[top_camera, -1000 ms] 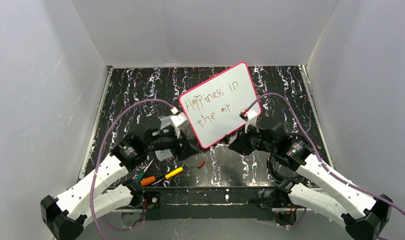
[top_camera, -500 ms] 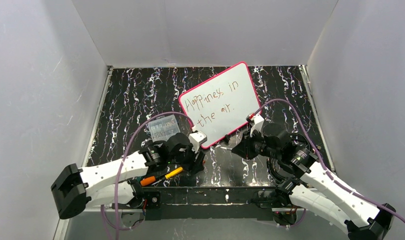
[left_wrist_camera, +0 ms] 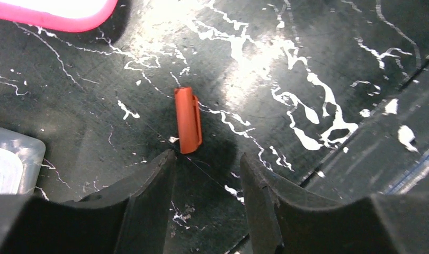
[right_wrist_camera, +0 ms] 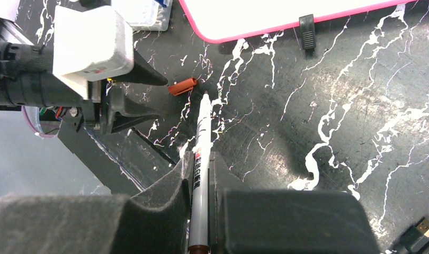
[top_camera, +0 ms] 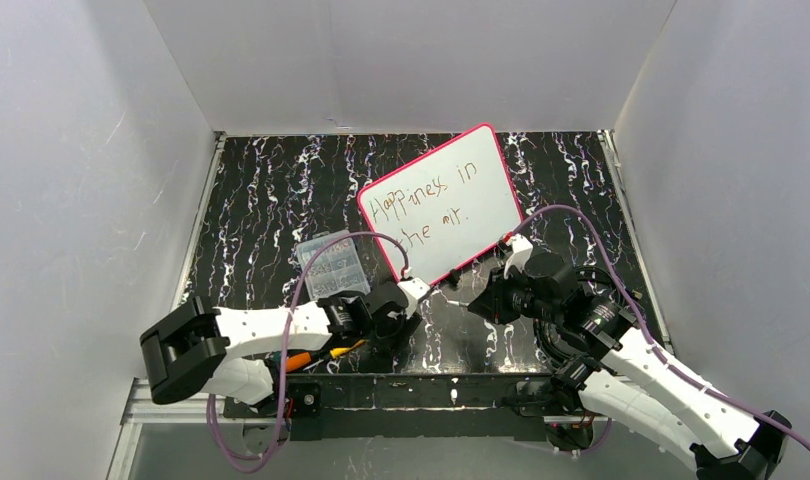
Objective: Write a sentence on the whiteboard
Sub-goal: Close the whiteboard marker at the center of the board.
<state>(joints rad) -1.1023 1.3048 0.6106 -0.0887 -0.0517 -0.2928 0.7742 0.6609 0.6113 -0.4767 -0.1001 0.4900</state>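
The left arm (top_camera: 261,325) lies low along the near edge of the table (top_camera: 271,190). Its left gripper (left_wrist_camera: 204,161) reaches rightward with jaws parted and empty, an orange-red marker cap (left_wrist_camera: 187,120) just ahead of the fingertips. The right gripper (right_wrist_camera: 200,159), angled down toward that cap, clamps a marker (right_wrist_camera: 203,116). The whiteboard (top_camera: 486,195) bearing the sentence (top_camera: 421,203) lies skewed just beyond both grippers.

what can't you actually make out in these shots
sentence: top view, last word too small to read surely.
whiteboard: left wrist view, cut off by the top edge, only a pink corner shows.
marker cap: top view, hidden under the left arm.
marker: right wrist view, label partly hidden by the right fingers.
organizer box: top view, contents too small.
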